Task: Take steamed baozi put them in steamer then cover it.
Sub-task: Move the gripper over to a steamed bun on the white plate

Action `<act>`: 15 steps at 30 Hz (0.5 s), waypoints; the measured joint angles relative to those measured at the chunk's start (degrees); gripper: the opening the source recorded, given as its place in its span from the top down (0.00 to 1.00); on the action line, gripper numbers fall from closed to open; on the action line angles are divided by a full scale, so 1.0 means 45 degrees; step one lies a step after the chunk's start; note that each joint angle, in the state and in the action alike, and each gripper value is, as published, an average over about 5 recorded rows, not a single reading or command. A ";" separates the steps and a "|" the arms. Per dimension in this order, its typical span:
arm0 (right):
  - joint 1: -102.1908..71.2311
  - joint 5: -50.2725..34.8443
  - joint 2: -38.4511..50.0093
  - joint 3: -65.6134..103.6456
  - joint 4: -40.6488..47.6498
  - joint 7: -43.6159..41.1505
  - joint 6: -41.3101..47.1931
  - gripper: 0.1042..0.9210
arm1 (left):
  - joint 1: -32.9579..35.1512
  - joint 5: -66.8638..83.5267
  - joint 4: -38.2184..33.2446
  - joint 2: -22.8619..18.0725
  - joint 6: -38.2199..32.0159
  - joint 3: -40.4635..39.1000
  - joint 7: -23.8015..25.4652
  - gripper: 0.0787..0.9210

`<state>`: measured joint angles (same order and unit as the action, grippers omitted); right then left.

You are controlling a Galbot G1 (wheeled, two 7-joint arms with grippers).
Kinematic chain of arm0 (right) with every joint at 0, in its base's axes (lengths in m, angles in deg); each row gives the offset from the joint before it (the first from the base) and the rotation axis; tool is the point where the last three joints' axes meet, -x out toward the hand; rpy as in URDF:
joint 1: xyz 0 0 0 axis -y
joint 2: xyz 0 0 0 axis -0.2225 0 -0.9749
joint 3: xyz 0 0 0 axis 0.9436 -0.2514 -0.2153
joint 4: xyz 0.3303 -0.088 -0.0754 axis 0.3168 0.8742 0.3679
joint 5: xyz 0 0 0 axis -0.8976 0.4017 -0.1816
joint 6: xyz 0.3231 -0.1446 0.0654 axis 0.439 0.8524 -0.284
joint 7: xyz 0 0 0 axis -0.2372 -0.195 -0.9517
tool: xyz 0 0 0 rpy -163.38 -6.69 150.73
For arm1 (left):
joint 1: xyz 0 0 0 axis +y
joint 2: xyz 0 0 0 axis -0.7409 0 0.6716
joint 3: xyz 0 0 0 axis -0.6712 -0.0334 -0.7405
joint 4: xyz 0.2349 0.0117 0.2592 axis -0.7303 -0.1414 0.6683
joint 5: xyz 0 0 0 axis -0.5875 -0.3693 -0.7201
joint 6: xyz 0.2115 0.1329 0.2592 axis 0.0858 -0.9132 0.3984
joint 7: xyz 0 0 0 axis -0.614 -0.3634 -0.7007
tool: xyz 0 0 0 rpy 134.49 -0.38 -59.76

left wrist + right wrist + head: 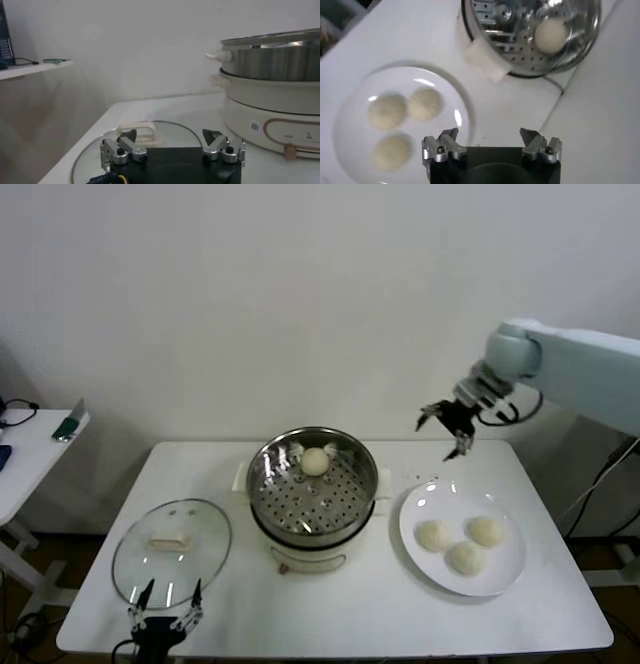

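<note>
- The steamer [312, 494] is sitting at the centre of the white counter [350, 614], uncovered, with its perforated tray showing.
- One steamed baozi [315, 461] is lying on that tray, toward the upper side of the pot in the head view.
- Three more baozi [466, 544] are resting close together on the white plate [420, 504] at centre right, just beside the steamer.
- The right claw [447, 431] is hanging in the air at upper right, above the plate's far edge, its fingers standing apart and gripping nothing.
- The left claw [166, 609] is sitting at the lower left of the frame, at the near rim of the glass lid [200, 529], fingers spread apart and empty.
- The lid is lying flat on the counter left of the steamer, cream handle [169, 539] up.
</note>
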<state>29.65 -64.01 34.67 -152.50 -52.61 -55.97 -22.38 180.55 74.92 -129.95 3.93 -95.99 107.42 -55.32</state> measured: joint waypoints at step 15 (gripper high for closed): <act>-0.2403 -0.0122 0.1228 0.0459 -0.1469 0.1694 0.3852 0.12 | 0.0058 -0.0120 0.0060 -0.0013 -0.0099 -0.0053 0.0001 0.12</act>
<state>18.83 -64.55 40.19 -150.44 -59.23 -48.35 -5.05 180.80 74.38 -129.68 3.87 -96.44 107.18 -55.32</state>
